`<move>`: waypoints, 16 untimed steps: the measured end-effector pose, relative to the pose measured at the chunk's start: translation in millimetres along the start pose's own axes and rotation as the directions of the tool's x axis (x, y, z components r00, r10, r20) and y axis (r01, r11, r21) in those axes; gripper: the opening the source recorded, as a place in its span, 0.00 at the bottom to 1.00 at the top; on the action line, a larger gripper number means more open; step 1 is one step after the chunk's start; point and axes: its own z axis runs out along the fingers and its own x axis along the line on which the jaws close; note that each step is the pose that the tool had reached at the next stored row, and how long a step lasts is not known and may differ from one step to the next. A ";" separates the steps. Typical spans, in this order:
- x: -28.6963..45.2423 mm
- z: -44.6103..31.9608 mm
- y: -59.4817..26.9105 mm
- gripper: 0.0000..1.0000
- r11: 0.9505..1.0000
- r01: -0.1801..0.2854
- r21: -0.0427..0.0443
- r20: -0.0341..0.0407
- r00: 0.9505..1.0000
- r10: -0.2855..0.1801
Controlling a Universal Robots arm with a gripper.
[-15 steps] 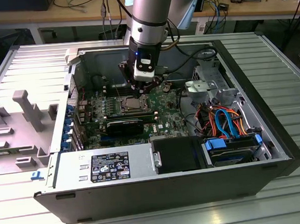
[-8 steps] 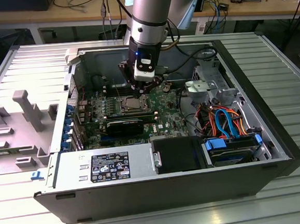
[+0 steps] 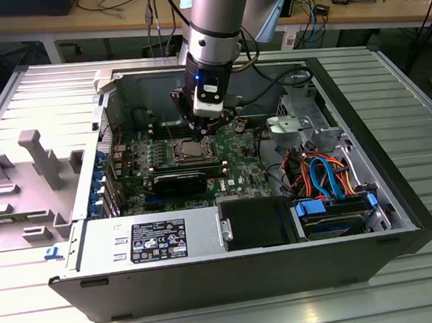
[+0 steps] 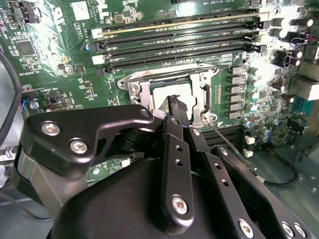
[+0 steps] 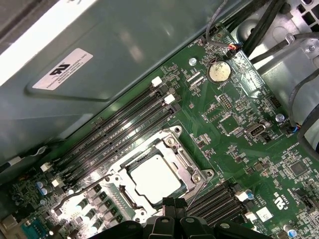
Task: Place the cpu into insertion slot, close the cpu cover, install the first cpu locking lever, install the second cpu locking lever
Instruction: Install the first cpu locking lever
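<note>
The cpu (image 5: 153, 178) lies flat in the insertion slot (image 4: 130, 87), its silvery-grey top showing through the window of the cpu cover (image 5: 191, 172). The cover's metal frame lies down around the chip. My gripper (image 4: 174, 105) hangs right over the socket's edge with its black fingers (image 5: 172, 203) pressed together and nothing between them. In the exterior view the gripper (image 3: 200, 127) sits just above the socket (image 3: 191, 150) inside the open computer case. A thin wire locking lever (image 4: 227, 144) runs out from one corner of the socket, and another lever (image 5: 75, 193) lies along the opposite side.
Long black memory slots (image 4: 179, 42) run beside the socket. A row of capacitors (image 4: 254, 84) stands on the other side. A round coin battery (image 5: 218, 72) sits on the green board. Coloured cables (image 3: 321, 172) and a drive bay fill the exterior view's right of the case.
</note>
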 end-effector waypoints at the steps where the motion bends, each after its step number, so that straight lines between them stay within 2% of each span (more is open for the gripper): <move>1: 0.0 0.0 0.0 0.11 1.000 0.001 0.000 0.000 1.000 -0.001; 16: 0.0 -0.4 0.0 0.11 1.000 0.014 0.001 0.002 1.000 -0.014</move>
